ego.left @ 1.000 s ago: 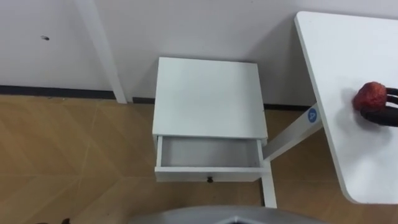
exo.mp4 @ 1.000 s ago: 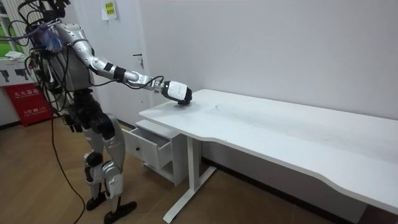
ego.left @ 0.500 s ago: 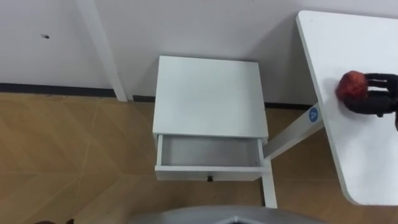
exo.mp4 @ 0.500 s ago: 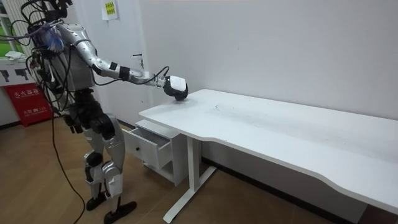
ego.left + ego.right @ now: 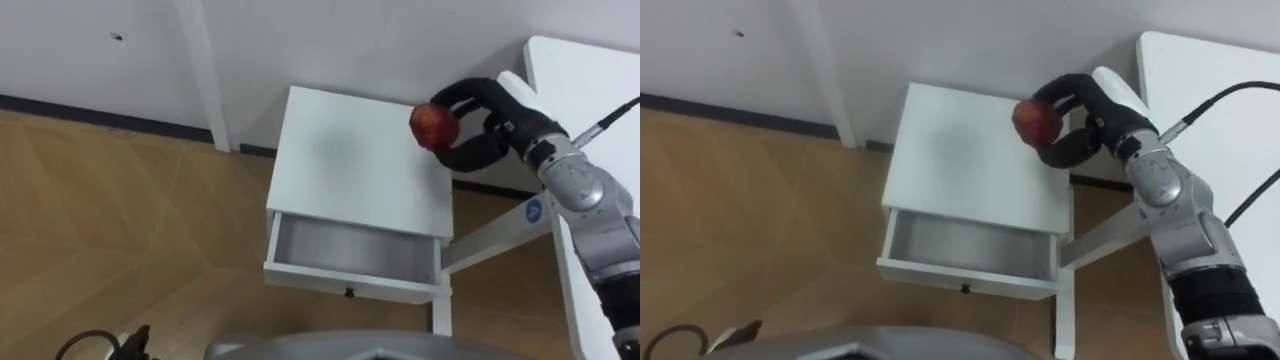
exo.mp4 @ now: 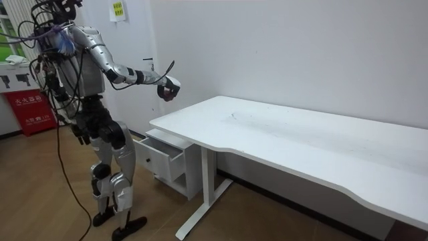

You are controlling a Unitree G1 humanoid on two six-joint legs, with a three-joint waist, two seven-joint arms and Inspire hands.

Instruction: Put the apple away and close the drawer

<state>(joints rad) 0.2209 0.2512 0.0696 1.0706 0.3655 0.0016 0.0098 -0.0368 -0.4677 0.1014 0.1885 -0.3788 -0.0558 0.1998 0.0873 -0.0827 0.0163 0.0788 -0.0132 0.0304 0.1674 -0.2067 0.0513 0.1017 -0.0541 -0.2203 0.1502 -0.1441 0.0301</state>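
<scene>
Since the earlier frames the right hand (image 5: 505, 120) has carried the apple (image 5: 433, 125) off the worktop (image 5: 590, 80). It now hangs in the air over the right rear corner of the white cabinet (image 5: 350, 160). The cabinet's drawer (image 5: 350, 283) stands pulled open on the robot's side. The fingers (image 5: 465, 92) curl over the apple with the thumb beneath, closed round the fruit. The apple is judged light, firm, smooth-skinned and round, so it may roll or bruise if dropped. An enveloping grasp across its widest part suits it, as does a low release inside the drawer.
</scene>
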